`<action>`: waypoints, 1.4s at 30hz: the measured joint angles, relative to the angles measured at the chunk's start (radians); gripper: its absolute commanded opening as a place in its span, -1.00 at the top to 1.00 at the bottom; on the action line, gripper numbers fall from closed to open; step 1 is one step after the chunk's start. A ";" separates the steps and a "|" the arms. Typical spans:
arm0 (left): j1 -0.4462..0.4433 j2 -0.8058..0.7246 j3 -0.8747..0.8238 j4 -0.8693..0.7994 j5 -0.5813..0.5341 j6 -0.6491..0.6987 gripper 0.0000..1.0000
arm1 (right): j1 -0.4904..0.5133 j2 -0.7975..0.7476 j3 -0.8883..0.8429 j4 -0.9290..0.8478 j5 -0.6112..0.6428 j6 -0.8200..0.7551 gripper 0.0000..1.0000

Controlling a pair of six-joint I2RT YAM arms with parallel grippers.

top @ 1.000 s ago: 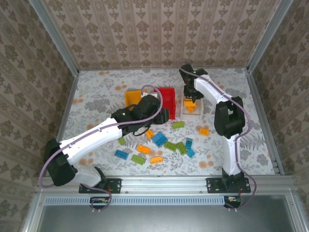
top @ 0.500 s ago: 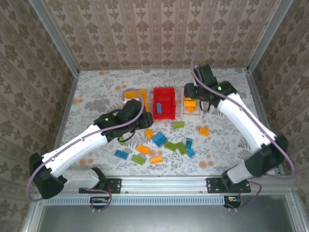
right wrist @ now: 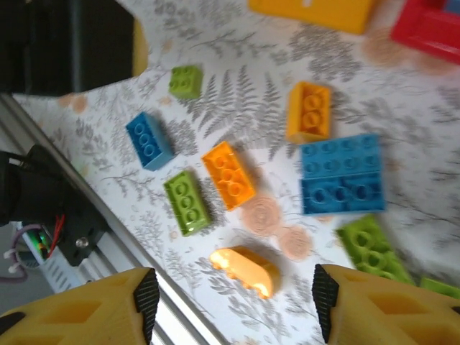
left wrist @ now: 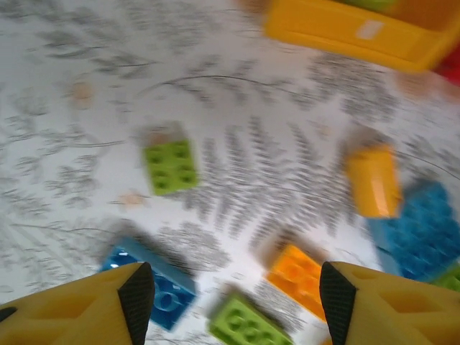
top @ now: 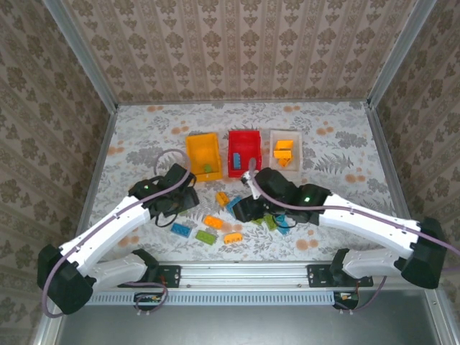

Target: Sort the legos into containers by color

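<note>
My left gripper (left wrist: 231,291) and right gripper (right wrist: 230,302) hang over the loose legos (top: 213,221) by the desk's near edge, jaws spread and empty (ready to pick); the containers (top: 192,149) line up mid-desk, within reach

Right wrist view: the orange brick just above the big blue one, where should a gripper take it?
Pinch the orange brick across its two long side walls, coming straight down from above. It lies flat, studs down, with bare table along both long sides. One short end sits close to the big blue brick, so a finger would likely have little room there.
</note>
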 measured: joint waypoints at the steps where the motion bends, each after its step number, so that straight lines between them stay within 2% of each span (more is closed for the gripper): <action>1: 0.029 0.004 -0.015 -0.002 0.005 0.006 -0.40 | 0.013 0.027 0.004 0.016 -0.014 0.004 -0.33; 5: 0.112 0.078 -0.052 0.019 0.039 0.047 -0.46 | 0.053 0.126 0.038 0.071 -0.047 0.014 -0.43; 10: 0.190 0.172 -0.106 0.107 0.091 0.106 -0.47 | 0.080 0.156 0.047 0.143 -0.071 0.039 -0.47; 18: 0.203 0.287 -0.127 0.242 0.135 0.169 -0.37 | 0.086 0.187 0.048 0.176 -0.077 0.048 -0.48; 20: 0.203 0.293 -0.134 0.262 0.138 0.176 -0.28 | 0.086 0.187 0.049 0.176 -0.077 0.047 -0.48; 28: 0.203 0.339 -0.154 0.318 0.137 0.203 0.31 | 0.086 0.201 0.054 0.179 -0.077 0.059 -0.43; 31: 0.200 0.323 -0.151 0.311 0.122 0.210 0.40 | 0.086 0.201 0.054 0.179 -0.067 0.063 -0.40; 34: 0.161 0.277 -0.099 0.241 0.069 0.220 0.41 | 0.081 0.188 0.053 0.179 -0.025 0.073 -0.40; 37: 0.114 0.251 0.034 0.182 0.039 0.234 0.43 | 0.053 0.138 0.052 0.182 0.034 0.092 -0.40; 42: 0.095 0.324 0.269 0.158 0.008 0.275 0.43 | -0.039 0.090 0.066 0.197 0.128 0.119 -0.39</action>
